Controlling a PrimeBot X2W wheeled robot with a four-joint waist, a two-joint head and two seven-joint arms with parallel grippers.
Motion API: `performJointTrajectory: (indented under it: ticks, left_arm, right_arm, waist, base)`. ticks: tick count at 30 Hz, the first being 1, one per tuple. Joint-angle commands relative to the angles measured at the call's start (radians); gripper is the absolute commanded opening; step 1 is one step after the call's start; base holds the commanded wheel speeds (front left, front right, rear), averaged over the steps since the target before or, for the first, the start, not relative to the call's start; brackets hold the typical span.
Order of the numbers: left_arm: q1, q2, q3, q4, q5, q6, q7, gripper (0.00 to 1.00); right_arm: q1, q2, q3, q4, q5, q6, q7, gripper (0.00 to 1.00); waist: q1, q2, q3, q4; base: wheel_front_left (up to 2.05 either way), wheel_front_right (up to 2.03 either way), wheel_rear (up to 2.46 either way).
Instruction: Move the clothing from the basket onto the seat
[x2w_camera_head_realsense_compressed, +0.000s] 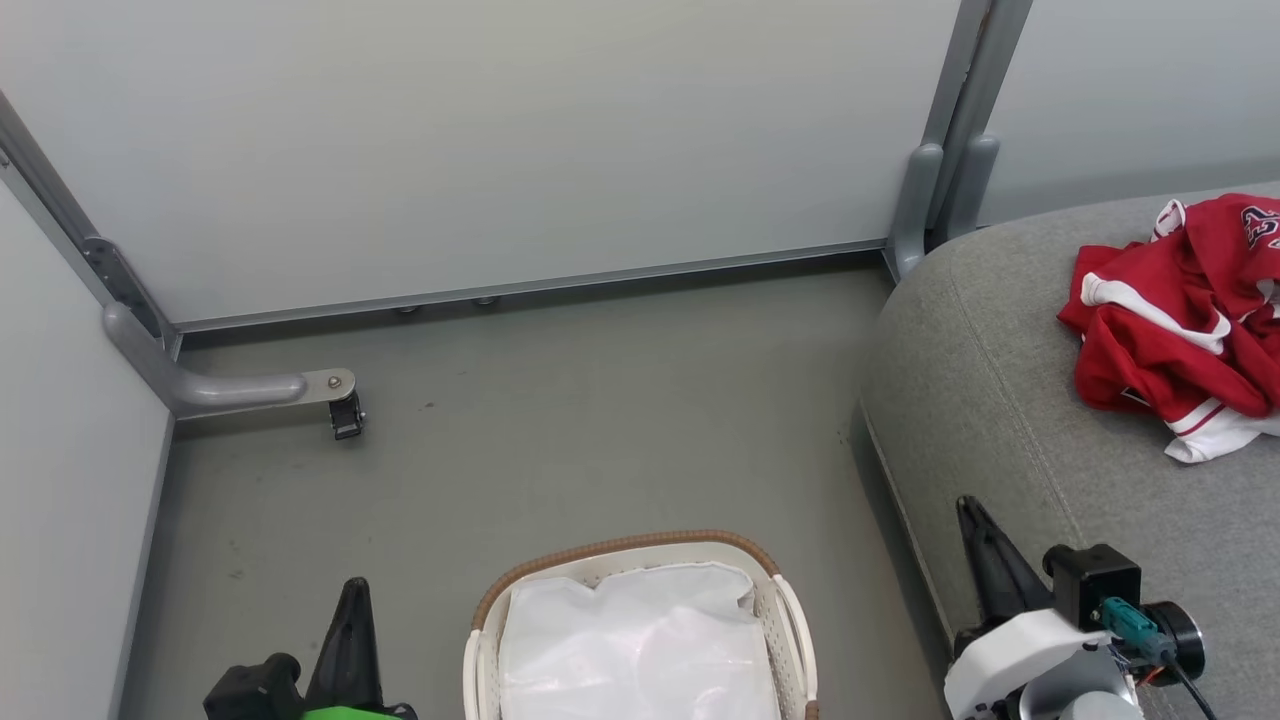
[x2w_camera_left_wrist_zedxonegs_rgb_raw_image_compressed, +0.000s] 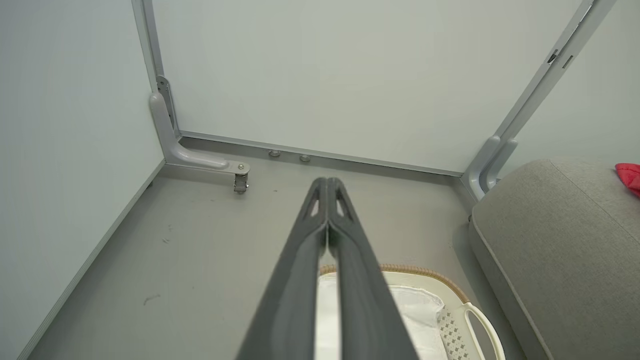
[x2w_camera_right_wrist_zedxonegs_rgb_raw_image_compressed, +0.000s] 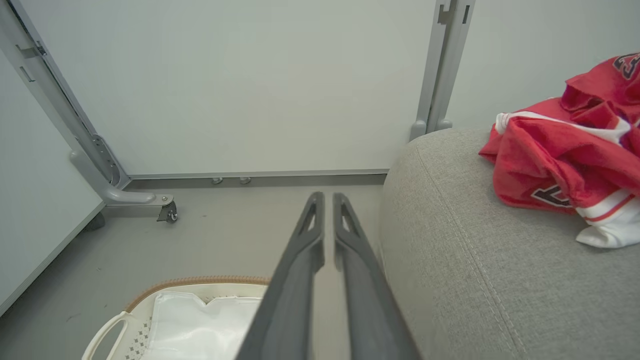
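At the lower left the left pincer (x2w_camera_head_realsense_compressed: 354, 595) hangs over the bare grey floor (x2w_camera_head_realsense_compressed: 600, 420). The left wrist view shows its two dark fingers pressed together at the tips with nothing between them.

Just to its right, on the floor, stands the basket (x2w_camera_head_realsense_compressed: 620, 548). Inside its brown rim the white liner (x2w_camera_head_realsense_compressed: 640, 640) lies loose and crumpled, with no red showing. Its near end runs off the bottom edge of the head view, so a small piece left there cannot be ruled out. If a pincer goes in to check, the main risk is that it pinches the liner and drags it out, or tips the light basket by its rim.

The right pincer (x2w_camera_head_realsense_compressed: 968, 510) sits past the basket, over the seat's left edge. Its fingers are drawn almost together, with only a thin slit between them, and they hold nothing. Swinging it low across the cushion could snag a fold and pull the heap along.

The seat (x2w_camera_head_realsense_compressed: 1000, 400) rounds down to the floor on its left. The clothing (x2w_camera_head_realsense_compressed: 1170, 320) lies on it well back from that edge, towards the right, so it probably won't slide off this side. It is a rumpled bright red heap with white trim bands, a white hem at the bottom and dark lettering showing at the top.
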Motion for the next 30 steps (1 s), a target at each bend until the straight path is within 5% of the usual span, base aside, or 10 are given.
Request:
performJointTrajectory:
  ticks: [1, 30]
  left_arm:
    - [-0.003, 0.000, 0.003, -0.001, -0.017, -0.001, 0.005, 0.00]
    - [-0.072, 0.002, 0.074, -0.015, -0.462, -0.029, 0.136, 0.00]
  right_arm:
    - [-0.003, 0.000, -0.004, 0.001, 0.019, 0.000, 0.007, 0.00]
    - [-0.016, -0.004, -0.059, -0.035, 0.534, 0.000, 0.135, 0.00]
  waist:
    - [0.0000, 0.0000, 0.000, 0.000]
    - [0.0000, 0.0000, 0.001, -0.016]
  base:
    - [0.00, 0.00, 0.00]
    - [0.00, 0.00, 0.00]
